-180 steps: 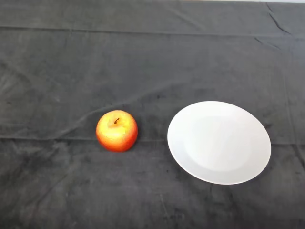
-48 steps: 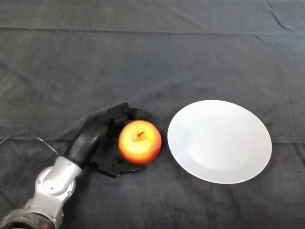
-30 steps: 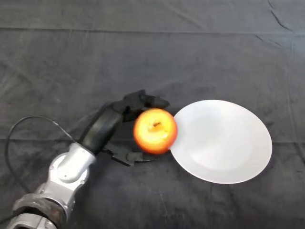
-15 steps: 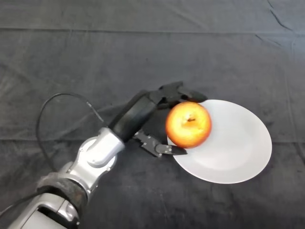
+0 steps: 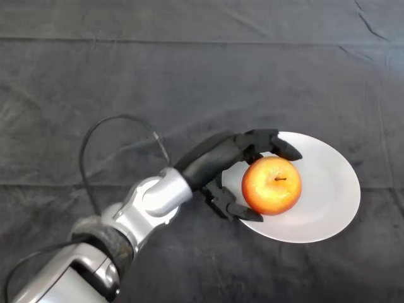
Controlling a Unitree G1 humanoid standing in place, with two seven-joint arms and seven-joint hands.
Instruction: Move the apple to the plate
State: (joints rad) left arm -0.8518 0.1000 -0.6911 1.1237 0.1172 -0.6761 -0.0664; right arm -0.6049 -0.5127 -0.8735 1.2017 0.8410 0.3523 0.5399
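A red and yellow apple (image 5: 272,185) with its stem up is over the left half of the white plate (image 5: 328,189). My black left hand (image 5: 221,165) is shut on the apple from its left side, fingers curled over the far side and thumb (image 5: 237,209) under the near side. I cannot tell whether the apple rests on the plate or hangs just above it. The silver-grey arm reaches in from the lower left.
The dark cloth (image 5: 126,82) covers the whole table, with creases running across it.
The hand has carried the apple to the right, from the bare cloth to over the plate's left half. The arm has stretched further into view.
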